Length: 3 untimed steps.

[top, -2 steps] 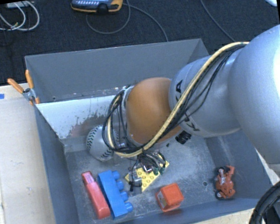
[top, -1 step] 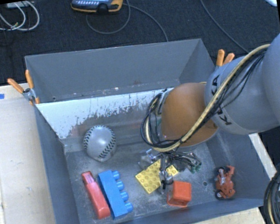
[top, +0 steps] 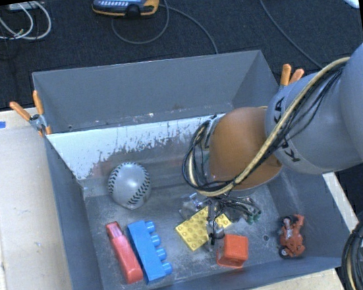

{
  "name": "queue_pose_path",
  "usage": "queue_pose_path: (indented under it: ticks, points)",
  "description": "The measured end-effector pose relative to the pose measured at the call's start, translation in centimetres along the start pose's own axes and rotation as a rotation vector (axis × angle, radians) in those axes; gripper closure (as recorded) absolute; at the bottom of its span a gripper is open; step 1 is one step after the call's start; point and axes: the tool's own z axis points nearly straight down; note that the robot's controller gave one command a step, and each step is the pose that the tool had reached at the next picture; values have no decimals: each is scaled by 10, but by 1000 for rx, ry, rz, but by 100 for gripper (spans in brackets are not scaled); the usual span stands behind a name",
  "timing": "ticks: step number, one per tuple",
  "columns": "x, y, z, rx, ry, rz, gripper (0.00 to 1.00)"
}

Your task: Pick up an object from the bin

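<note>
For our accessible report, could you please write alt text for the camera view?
The pincer hangs over a yellow plate in the bin, an orange block beside it. A silver ball, a red bottle and a blue brick lie further left, a small figure right.

Gripper [top: 214, 223] down at yellow studded plate [top: 192, 232], mid-bin — orange block [top: 233, 251] just beside.

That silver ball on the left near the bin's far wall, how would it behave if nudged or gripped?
The silver ball is round, so a nudge would probably send it rolling. Its shiny, curved surface may slip out of a grasp.
</note>
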Motion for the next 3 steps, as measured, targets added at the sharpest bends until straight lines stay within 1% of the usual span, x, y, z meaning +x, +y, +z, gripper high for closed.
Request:
queue_pose_path:
  ticks: [1,2,3]
  points:
    - [-1,-1,-38,-4,10,9,100]
    - [-5,1,-92,-2,5,17,100]
    - [-11,2,-144,-4,8,-10,100]
